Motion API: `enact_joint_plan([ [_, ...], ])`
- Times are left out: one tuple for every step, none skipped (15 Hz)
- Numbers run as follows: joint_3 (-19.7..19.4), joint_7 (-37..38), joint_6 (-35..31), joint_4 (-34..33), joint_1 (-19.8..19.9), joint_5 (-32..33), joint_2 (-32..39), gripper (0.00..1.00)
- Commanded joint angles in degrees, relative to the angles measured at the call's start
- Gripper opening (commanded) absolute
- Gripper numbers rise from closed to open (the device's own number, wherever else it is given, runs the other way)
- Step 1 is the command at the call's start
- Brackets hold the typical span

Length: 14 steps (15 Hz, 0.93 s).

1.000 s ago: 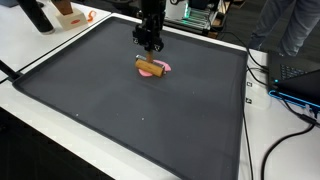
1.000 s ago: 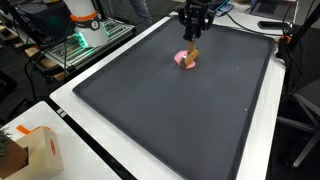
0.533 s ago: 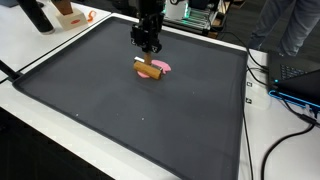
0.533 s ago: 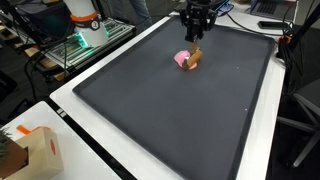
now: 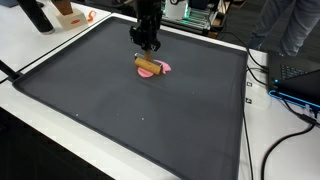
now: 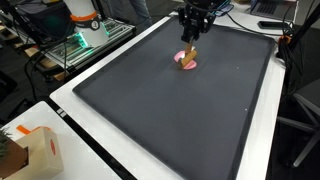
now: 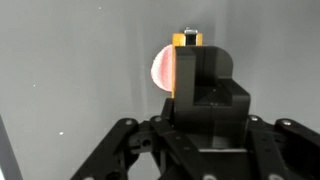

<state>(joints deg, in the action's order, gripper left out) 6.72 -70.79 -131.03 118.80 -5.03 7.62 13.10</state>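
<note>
Dark matting (image 5: 150, 120) was spread beneath a wooden roller held in the gripper's jaws over a pink disc (image 5: 163, 68).

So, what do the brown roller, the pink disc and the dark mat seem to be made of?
The brown roller is probably wood: matte tan faces, no shine. The pink disc is perhaps soft dough or modelling clay: flat, even colour, too small to tell. The dark mat looks like rubber or fabric: matte, with pale specks.
</note>
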Motion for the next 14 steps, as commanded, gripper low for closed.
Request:
enact_joint_plan([
  [-0.06,0.51,5.0,-0.26,0.31,1.68,4.51,0.24],
  [-0.02,0.41,5.67,-0.69,0.32,1.63,4.8,0.24],
  [0.02,0.34,6.32,-1.0,0.31,1.63,5.05,0.24],
  [0.11,0.04,6.92,-1.36,0.38,1.35,5.3,0.24],
  [0.35,-0.87,7.38,-1.61,0.59,0.66,5.44,0.24],
  [0.37,-1.02,7.82,-1.81,0.64,0.51,5.6,0.24],
  [0.44,-1.41,8.24,-1.95,0.74,0.29,5.64,0.24],
  [0.4,-1.54,8.65,-1.98,0.74,0.45,5.53,0.24],
  [0.22,-1.05,9.06,-1.93,0.63,0.98,5.36,0.24],
  [0.19,-1.13,9.32,-1.8,0.66,1.06,5.17,0.24],
  [0.25,-1.44,9.6,-1.72,0.74,0.92,5.03,0.24],
  [0.3,-1.79,9.83,-1.63,0.87,0.67,4.89,0.24],
  [0.21,-1.6,10.13,-1.62,0.87,0.86,4.8,0.24],
  [0.37,-2.34,10.31,-1.53,1.03,0.49,4.59,0.24],
])
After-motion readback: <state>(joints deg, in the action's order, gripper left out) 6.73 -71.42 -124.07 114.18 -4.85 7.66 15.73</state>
